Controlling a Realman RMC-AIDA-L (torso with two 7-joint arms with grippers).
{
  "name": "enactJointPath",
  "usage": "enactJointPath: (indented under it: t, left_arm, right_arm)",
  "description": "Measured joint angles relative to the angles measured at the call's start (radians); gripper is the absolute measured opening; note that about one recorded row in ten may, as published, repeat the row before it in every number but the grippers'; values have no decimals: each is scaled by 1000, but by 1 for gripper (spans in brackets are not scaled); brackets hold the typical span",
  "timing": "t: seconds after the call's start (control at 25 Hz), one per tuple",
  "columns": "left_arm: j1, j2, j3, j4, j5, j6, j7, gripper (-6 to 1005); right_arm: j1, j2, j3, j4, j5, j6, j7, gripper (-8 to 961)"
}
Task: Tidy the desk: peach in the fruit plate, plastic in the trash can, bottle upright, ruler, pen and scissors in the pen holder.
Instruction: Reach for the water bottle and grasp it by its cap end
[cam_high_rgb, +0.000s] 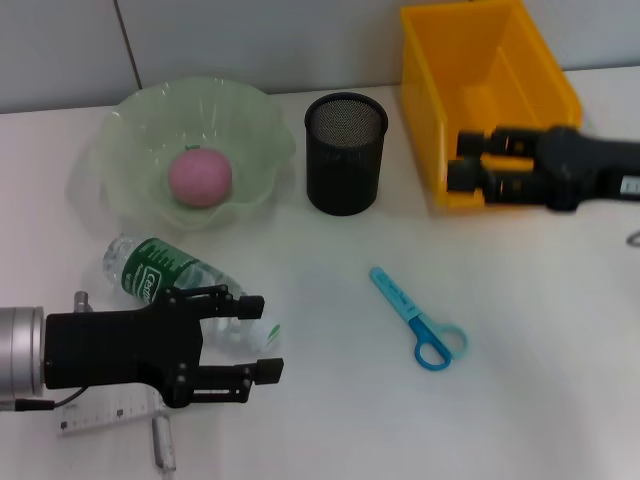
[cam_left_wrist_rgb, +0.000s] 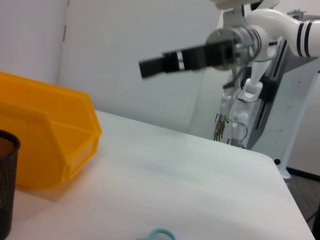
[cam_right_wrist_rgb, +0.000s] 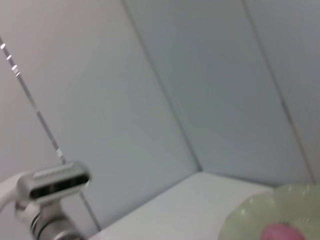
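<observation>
A clear plastic bottle (cam_high_rgb: 165, 272) with a green label lies on its side at the front left. My left gripper (cam_high_rgb: 258, 336) is open, with its fingers on either side of the bottle's cap end. A pink peach (cam_high_rgb: 200, 177) lies in the green fruit plate (cam_high_rgb: 130, 120). Blue scissors (cam_high_rgb: 420, 322) lie on the table's middle. A clear ruler (cam_high_rgb: 105, 413) and a grey pen (cam_high_rgb: 165, 446) lie partly under my left arm. The black mesh pen holder (cam_high_rgb: 345, 152) stands at the back. My right gripper (cam_high_rgb: 458, 162) is open and empty at the front wall of the yellow bin (cam_high_rgb: 500, 60). No plastic scrap shows.
In the left wrist view the yellow bin (cam_left_wrist_rgb: 50, 135), the pen holder's rim (cam_left_wrist_rgb: 6, 150), a scissors handle (cam_left_wrist_rgb: 159, 234) and my right gripper (cam_left_wrist_rgb: 147, 68) show. The right wrist view shows the plate (cam_right_wrist_rgb: 260, 212) and the peach (cam_right_wrist_rgb: 285, 233). The table's right edge is near.
</observation>
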Motion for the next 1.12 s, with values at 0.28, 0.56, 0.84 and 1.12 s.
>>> enactJointPath:
  t: [0.28,0.56,0.84,1.12]
  left_arm:
    - [0,2,-4,0,-3,-5,-7,759]
    - [-1,4,-13,8,3,-7,-10,759]
    - [-33,5,-6,65,21,-19,-6,759]
    - [-138,1,23,200,143,-29,-71,751]
  right_arm:
    - [12,6,-4,44,-125,-37,-59,734]
    - [27,16,-6,79,-240,-33,-95,734]
    - [29,14,-7,79,-299,-36,-98,733]
    - [31,-13,-7,79,-302,-38,-45,732]
